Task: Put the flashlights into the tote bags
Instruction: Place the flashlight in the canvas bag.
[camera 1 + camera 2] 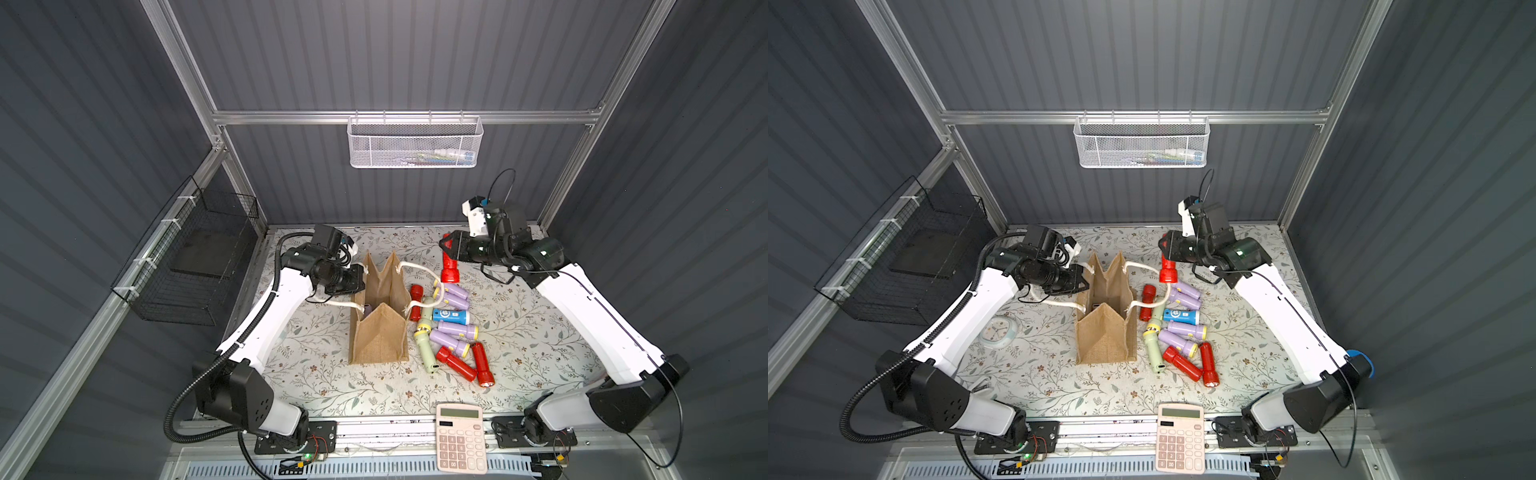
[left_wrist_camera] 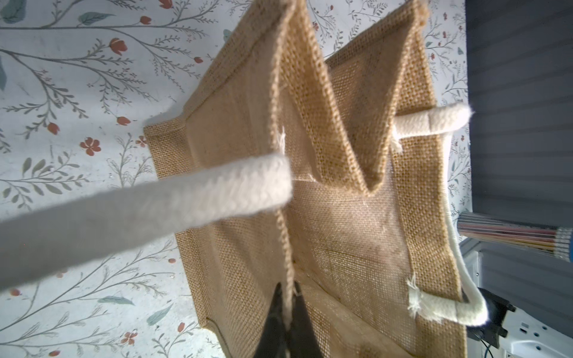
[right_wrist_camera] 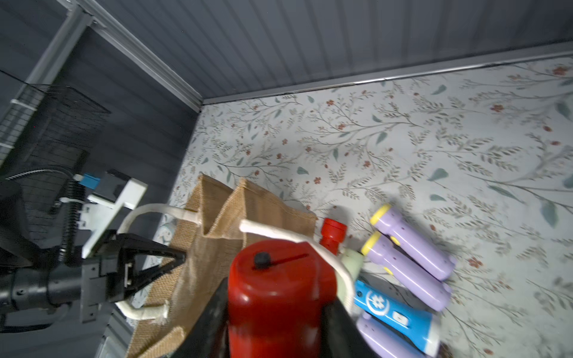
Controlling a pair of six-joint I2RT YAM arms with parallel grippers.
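L gripper (image 2: 288, 297) pinched on jute tote bag (image 1: 380, 336) rim, bag upright. R gripper (image 1: 446, 249) clamps red flashlight (image 1: 449, 270), aloft beside bag. Risk: narrow gusseted mouth, rope handle (image 3: 279, 234) may snag drop; L pinch slips, bag folds.

A booth closed in by dark grey ribbed walls (image 1: 395, 54), edged with silver metal rails (image 1: 291, 117). The table (image 1: 519, 332) has a pale covering printed with leafy twigs and small red flowers. A white mesh basket (image 1: 415, 143) hangs on the back rail; a black wire basket (image 1: 178, 299) is tied along a side rail. Soft, even light.
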